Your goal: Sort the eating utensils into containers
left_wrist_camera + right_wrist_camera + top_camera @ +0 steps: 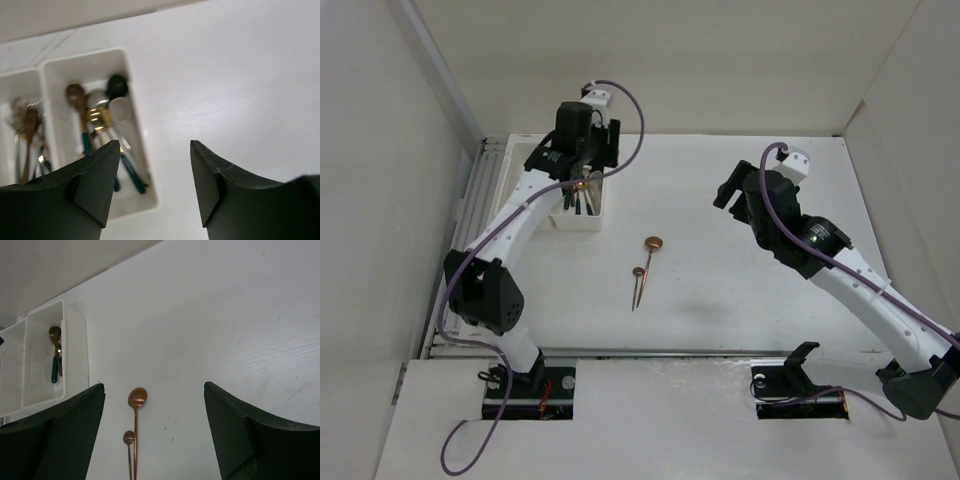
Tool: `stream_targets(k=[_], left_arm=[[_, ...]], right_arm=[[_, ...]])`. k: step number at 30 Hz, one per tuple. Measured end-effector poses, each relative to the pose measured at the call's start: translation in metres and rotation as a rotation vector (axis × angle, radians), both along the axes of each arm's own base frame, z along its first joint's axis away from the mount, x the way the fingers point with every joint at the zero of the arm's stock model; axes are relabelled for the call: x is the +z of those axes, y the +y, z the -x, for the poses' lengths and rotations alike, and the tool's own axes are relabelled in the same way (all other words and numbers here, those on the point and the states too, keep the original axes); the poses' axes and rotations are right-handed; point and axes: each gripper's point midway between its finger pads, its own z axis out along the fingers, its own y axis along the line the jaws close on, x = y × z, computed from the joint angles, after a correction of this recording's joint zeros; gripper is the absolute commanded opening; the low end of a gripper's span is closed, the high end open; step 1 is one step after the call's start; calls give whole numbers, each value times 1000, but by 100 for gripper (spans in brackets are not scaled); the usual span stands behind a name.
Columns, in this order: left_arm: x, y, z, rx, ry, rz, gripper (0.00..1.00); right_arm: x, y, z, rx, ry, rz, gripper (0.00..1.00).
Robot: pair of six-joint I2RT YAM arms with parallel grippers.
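Note:
Two copper spoons lie side by side mid-table: a large one (647,262) (136,398) and a small one (638,283) (129,439). Two white bins stand at the far left. The right bin (578,224) (134,107) (76,357) holds several spoons (100,116), some with teal handles. The left bin (39,82) (12,375) holds forks (26,127). My left gripper (588,172) (155,146) is open and empty, above the right bin's right edge. My right gripper (728,192) (154,386) is open and empty, well right of the copper spoons.
White walls enclose the table at the back and on both sides. A slotted rail (480,190) runs along the left edge beside the bins. The left arm (520,215) hides most of the left bin in the top view.

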Motion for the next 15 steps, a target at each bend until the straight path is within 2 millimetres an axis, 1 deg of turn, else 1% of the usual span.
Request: stream_targets(k=[2, 3, 4, 5, 6, 7, 8, 10, 11, 12, 13, 15], left_arm=[[20, -33, 25, -106, -34, 22, 55], [22, -51, 39, -165, -32, 30, 55], [17, -68, 53, -225, -13, 34, 55], [6, -82, 66, -277, 18, 33, 55], [-12, -91, 78, -320, 64, 22, 55], [-35, -98, 92, -356, 125, 4, 55], [-63, -101, 106, -389, 200, -22, 55], [-115, -105, 136, -450, 339, -81, 55], [-140, -103, 152, -475, 413, -118, 57], [-161, -103, 169, -501, 477, -152, 57], [-177, -103, 183, -526, 530, -181, 57], [-197, -106, 204, -571, 596, -226, 57]], right_arm=[[-2, 1, -1, 3, 6, 3, 85], [-3, 2, -1, 5, 8, 3, 85], [-3, 2, -1, 7, 10, 3, 85], [-3, 3, -1, 8, 10, 3, 85], [-3, 3, -1, 8, 10, 3, 85], [-3, 3, -1, 9, 10, 2, 85], [-3, 3, -1, 10, 11, 2, 85], [-4, 3, 0, 11, 11, 2, 85], [-4, 2, 0, 11, 12, 2, 85], [-4, 2, 0, 11, 12, 2, 85], [-5, 2, 1, 11, 12, 2, 85], [-8, -1, 4, 11, 18, 7, 85]])
